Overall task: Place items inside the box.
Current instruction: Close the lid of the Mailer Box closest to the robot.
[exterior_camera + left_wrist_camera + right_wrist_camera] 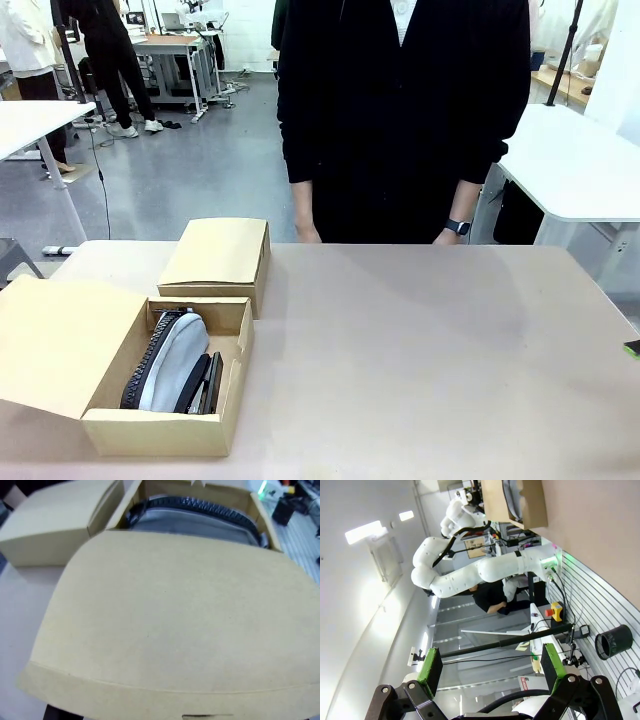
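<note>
— At about eight o'clock on the table (420,340) sits the box (165,430); it is open, flap (60,345) folded out at nine o'clock.

— What's inside?

— A grey zip pouch (175,365), with the black stapler (205,385) at its three o'clock side. A separate box (215,255) at twelve o'clock is lidded.

— And the claws?

— The right gripper (490,672) is released, pads spread, aimed off the table — likely parked. The left one is open too; its camera hangs over the flap.
</note>
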Robot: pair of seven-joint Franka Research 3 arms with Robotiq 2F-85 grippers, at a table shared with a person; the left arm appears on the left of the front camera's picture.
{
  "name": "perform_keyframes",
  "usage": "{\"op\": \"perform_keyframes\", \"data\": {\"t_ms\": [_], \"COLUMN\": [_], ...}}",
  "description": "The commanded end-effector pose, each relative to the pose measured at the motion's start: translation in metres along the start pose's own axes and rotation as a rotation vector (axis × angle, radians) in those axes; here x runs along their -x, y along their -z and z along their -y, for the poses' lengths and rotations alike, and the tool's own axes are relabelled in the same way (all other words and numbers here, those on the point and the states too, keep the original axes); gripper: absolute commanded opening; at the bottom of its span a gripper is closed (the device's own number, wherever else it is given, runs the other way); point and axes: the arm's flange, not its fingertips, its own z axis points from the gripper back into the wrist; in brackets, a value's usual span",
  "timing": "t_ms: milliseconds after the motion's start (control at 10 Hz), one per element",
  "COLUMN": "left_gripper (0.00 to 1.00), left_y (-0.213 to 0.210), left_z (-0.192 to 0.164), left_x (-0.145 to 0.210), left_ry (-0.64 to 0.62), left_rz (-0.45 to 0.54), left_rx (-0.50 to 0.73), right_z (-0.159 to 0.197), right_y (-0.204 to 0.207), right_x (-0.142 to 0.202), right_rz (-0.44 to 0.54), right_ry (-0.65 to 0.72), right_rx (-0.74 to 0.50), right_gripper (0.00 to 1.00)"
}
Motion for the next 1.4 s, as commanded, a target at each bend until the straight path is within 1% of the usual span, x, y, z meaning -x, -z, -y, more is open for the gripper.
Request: {"op": "perform_keyframes", "data": {"t_ms": [0,100,200,300,400,600,700,800,900,1000,1200,1300], "left_gripper": [1.0,1.0,1.0,1.0,1.0,1.0,1.0,1.0,1.0,1.0,1.0,1.0], "left_y": [-0.003,-0.002,0.001,0.005,0.007,0.01,0.012,0.015,0.019,0.029,0.064,0.087], "left_z": [0.008,0.014,0.018,0.021,0.024,0.034,0.041,0.048,0.053,0.061,0.073,0.081], "left_x": [-0.01,-0.02,-0.027,-0.033,-0.041,-0.062,-0.075,-0.088,-0.104,-0.12,-0.145,-0.152], "left_ry": [0.059,0.082,0.099,0.102,0.103,0.093,0.109,0.124,0.104,0.114,0.148,0.176], "left_rz": [0.098,0.127,0.128,0.127,0.148,0.185,0.2,0.227,0.24,0.251,0.294,0.275], "left_rx": [-0.021,-0.017,-0.023,-0.029,-0.03,-0.05,-0.056,-0.028,0.015,0.047,0.13,0.159], "right_z": [-0.005,-0.005,-0.005,-0.005,-0.005,-0.005,-0.005,-0.005,-0.005,-0.005,-0.005,-0.005], "right_y": [0.0,0.0,0.0,0.0,0.0,0.0,0.0,0.0,0.0,0.0,0.0,0.0], "right_x": [0.001,0.001,0.001,0.001,0.001,0.001,0.001,0.001,0.001,0.001,0.001,0.001], "right_rz": [0.005,0.005,0.005,0.005,0.005,0.005,0.005,0.005,0.005,0.005,0.005,0.005], "right_ry": [-0.002,-0.002,-0.002,-0.002,-0.002,-0.002,-0.002,-0.002,-0.002,-0.002,-0.002,-0.002], "right_rx": [-0.009,-0.009,-0.009,-0.009,-0.009,-0.009,-0.009,-0.009,-0.009,-0.009,-0.009,-0.009], "right_gripper": [1.0,1.0,1.0,1.0,1.0,1.0,1.0,1.0,1.0,1.0,1.0,1.0]}}
